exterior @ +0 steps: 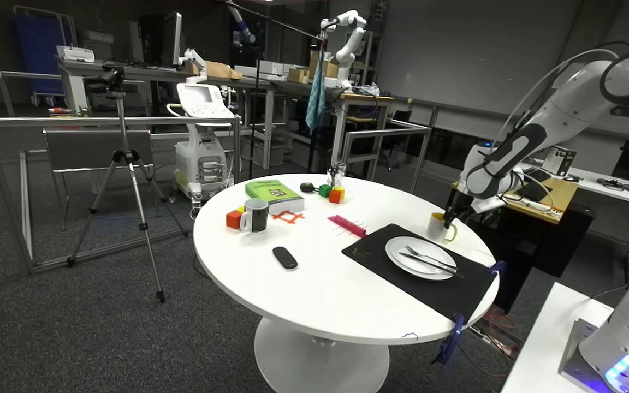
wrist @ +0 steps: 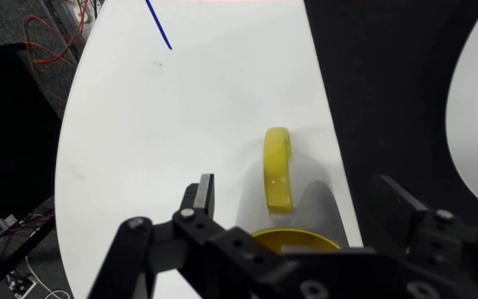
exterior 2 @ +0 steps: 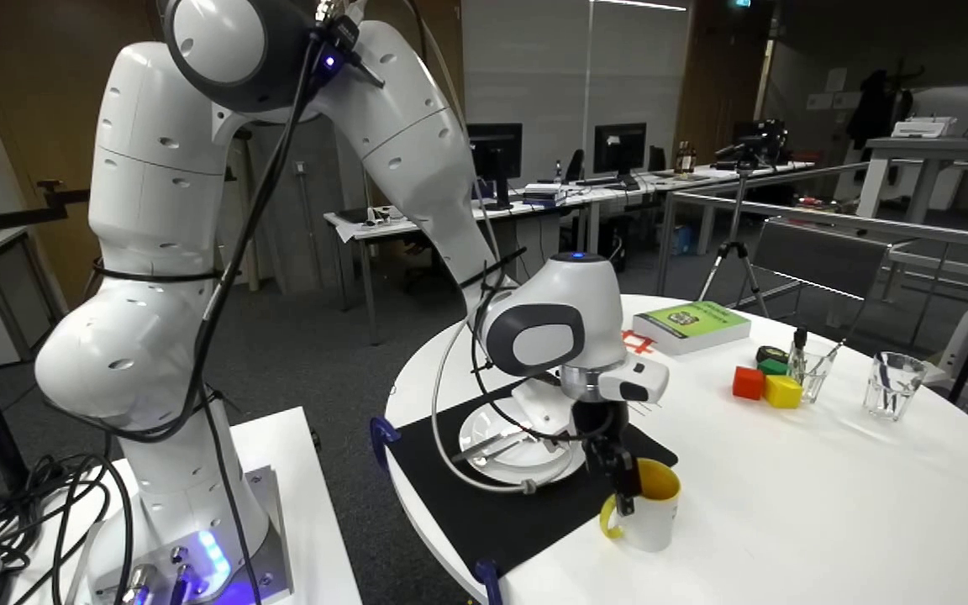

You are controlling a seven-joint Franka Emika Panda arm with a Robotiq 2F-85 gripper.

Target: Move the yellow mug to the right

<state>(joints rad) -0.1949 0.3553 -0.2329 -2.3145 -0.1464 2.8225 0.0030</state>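
While the yellow mug (exterior 2: 652, 523) is standing upright on the desk (exterior 2: 828, 504), just beside the mat (wrist: 388, 83), care is probably being called for: if a grasp is being planned, even closing; if withdrawal, a straight upward exit — the handle (wrist: 277, 170) not being bumped. The jaws are being held wide apart, astride it — nothing is being gripped, gaps showing either side.
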